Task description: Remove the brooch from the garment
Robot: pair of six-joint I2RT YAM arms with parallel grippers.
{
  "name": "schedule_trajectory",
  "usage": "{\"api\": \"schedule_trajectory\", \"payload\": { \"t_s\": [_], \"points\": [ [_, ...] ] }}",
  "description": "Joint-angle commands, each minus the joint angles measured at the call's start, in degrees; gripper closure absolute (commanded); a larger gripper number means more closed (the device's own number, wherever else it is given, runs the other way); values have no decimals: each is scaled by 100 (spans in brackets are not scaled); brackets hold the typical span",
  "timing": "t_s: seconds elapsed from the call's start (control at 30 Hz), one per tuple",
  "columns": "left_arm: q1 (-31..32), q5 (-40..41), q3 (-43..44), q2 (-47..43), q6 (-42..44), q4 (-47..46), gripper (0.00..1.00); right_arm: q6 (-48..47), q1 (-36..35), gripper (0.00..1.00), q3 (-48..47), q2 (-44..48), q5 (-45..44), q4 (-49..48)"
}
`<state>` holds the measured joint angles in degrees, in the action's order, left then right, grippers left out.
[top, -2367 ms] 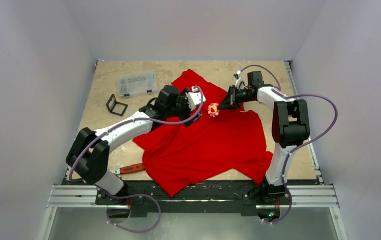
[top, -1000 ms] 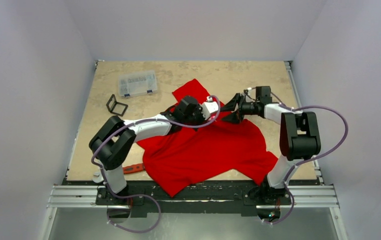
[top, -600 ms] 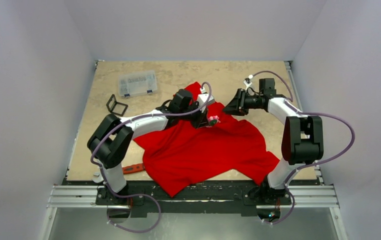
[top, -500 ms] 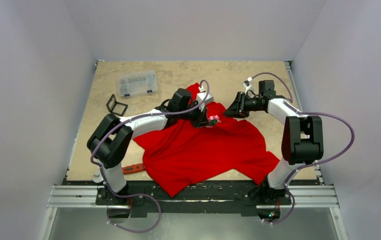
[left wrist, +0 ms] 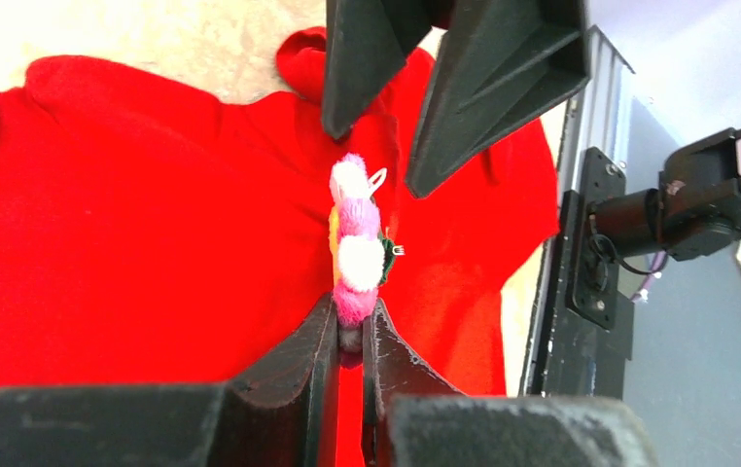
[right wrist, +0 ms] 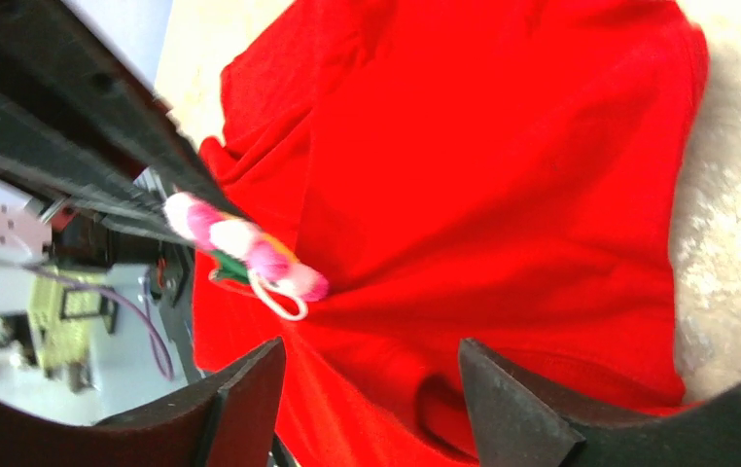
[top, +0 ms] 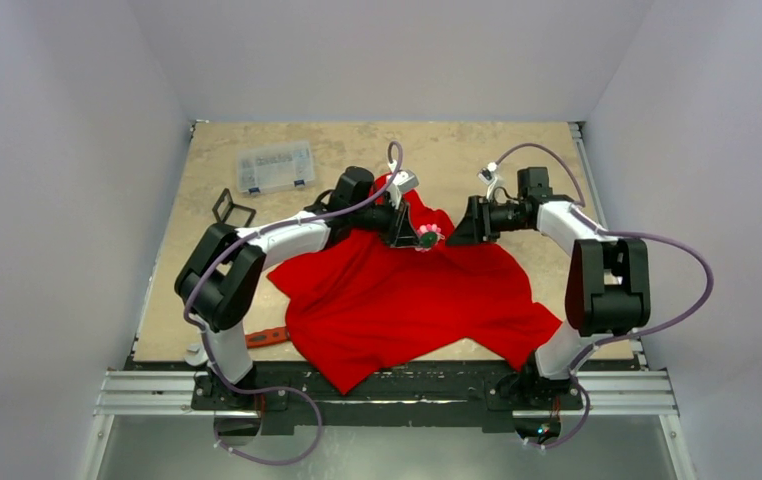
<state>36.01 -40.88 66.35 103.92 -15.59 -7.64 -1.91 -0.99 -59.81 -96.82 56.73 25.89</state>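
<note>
Above the beige counter (top: 477,150), my left end effector (left wrist: 349,336) is clamped on the flower brooch (left wrist: 355,253) over the red T-shirt (top: 407,300), right end effector (right wrist: 371,365) spread nearby; next, I'd draw it clear.

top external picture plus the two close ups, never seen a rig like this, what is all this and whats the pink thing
These are two robot arms bolted at the near edge of a table. The wide picture looks down from above and behind them; each close-up comes from a camera on one arm's wrist, showing its own black fingers. On the table lie a red T-shirt, a clear compartment box and a red-handled tool. The pink thing is a flower brooch. The left gripper is shut on it; the right gripper is open, facing it. Whether it is pinned to the shirt or free, I cannot tell.
</note>
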Motion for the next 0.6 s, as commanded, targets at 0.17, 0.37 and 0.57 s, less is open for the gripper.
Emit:
{"api": "schedule_trajectory", "payload": {
  "t_s": [0.17, 0.37, 0.57],
  "points": [
    [-83, -1440, 387, 95, 261, -192, 100, -3948, 7, 27, -161, 696, 1012, 1589],
    [-84, -1732, 361, 50, 536, -170, 100, -5451, -11, 38, -591, 418, 1270, 2834],
    [-83, -1837, 390, 88, 290, -332, 100, -5351, -188, 36, -744, 365, 1339, 2757]
  ]
}}
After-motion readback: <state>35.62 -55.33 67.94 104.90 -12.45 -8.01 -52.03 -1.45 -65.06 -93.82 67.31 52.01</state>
